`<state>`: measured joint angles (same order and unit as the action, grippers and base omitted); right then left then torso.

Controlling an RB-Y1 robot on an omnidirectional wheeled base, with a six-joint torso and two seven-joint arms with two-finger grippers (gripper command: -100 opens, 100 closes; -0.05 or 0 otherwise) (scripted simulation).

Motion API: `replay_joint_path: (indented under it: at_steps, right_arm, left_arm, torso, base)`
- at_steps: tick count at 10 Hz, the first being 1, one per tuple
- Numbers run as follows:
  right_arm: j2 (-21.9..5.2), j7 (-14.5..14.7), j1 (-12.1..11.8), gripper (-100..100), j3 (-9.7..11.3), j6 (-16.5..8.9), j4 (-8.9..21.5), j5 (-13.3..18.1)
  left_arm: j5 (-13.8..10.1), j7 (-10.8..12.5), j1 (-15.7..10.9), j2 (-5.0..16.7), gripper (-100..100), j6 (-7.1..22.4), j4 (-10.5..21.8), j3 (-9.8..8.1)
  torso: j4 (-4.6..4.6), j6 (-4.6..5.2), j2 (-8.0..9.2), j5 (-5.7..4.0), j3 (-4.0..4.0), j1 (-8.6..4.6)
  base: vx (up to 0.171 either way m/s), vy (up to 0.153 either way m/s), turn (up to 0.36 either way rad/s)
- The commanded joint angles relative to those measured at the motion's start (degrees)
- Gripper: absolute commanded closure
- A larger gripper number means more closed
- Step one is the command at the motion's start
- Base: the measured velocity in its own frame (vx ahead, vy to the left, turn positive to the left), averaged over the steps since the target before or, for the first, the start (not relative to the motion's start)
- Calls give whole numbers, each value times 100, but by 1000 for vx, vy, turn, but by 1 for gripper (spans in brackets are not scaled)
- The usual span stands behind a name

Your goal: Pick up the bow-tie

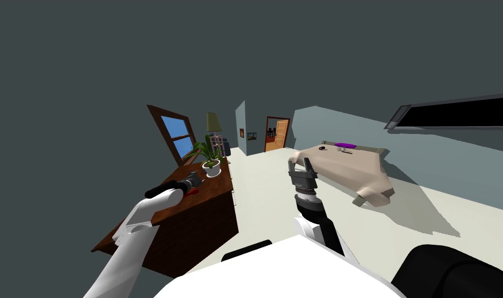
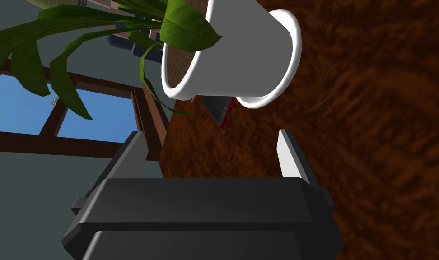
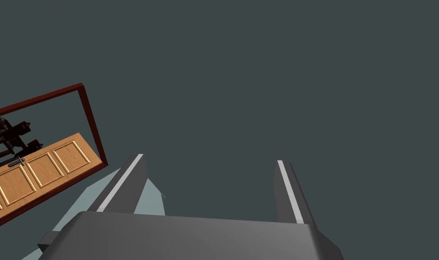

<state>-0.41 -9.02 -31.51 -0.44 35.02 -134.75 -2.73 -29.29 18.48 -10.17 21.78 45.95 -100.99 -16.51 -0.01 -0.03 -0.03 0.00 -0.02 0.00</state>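
**Left third, head view.** The left arm is hanging over a dark brown wooden worktop (image 1: 217, 184). The left end effector (image 1: 196, 177) is pointing toward the middle of the frame. In the left wrist view the left end effector (image 2: 209, 135) is holding its two fingers spread wide, with nothing between them. One finger is lying close along the worktop; contact cannot be determined.

**Task item.** The bow-tie (image 1: 192, 192) is showing as a small red shape on the worktop, directly below the left end effector in the frame. In the left wrist view it is out of sight. It is lying on the worktop beside the left end effector, apart from the spread fingers. It is lying clear of a white pot (image 2: 232, 49).

**Left of centre.** The white pot (image 1: 211, 167) is standing upright on the worktop, carrying a green plant, just right of the left end effector. Above it a brown-framed window (image 1: 175, 135) is showing blue, with a lamp (image 1: 212, 122) to its right.

**Centre.** A doorway with an orange-brown door (image 1: 277, 133) is standing open. Below it the right end effector (image 1: 299, 163) is hovering over the pale floor (image 1: 266, 207). The right wrist view is showing the right end effector (image 3: 209, 160) with its fingers spread and holding nothing.

**Right.** A bed (image 1: 359, 178) under a beige cover is carrying a purple item (image 1: 344, 145) near its far end. At upper right a grey frame is enclosing a black area (image 1: 452, 116).
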Motion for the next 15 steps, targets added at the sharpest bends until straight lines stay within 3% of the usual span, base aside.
replay_joint_path:
  at_steps: [1,2,7,10,12,15]
  right_arm:
    - [0,0,0,0,0,0,0,0]
    - [0,0,0,0,0,0,0,0]
    - [0,0,0,0,0,0,0,0]
    - [0,0,0,0,0,0,0,0]
    - [0,0,0,0,0,0,0,0]
    - [0,0,0,0,0,0,0,0]
  left_arm:
    - [-34,-7,-13,20,-100,186,33,-11]
    - [-204,-18,-148,137,-100,396,240,-77]
    - [-369,-39,-269,257,-100,1048,443,-137]
    - [-683,-106,-465,507,-100,1620,834,-242]
    - [-683,-106,-465,507,-100,1875,834,-242]
    - [-970,-203,-600,770,-100,2416,1205,-323]
  torso:
    - [0,0,0,0,0,0]
    - [0,-1,2,0,1,1]
    - [0,0,1,1,0,3]
    - [0,0,0,1,0,4]
    - [0,-1,0,1,0,7]
    - [0,-1,2,2,1,7]
  base:
    - [5,0,7]
    - [9,-1,-65]
    - [7,3,-34]
    - [11,10,-70]
    - [9,12,-21]
    - [10,17,-71]
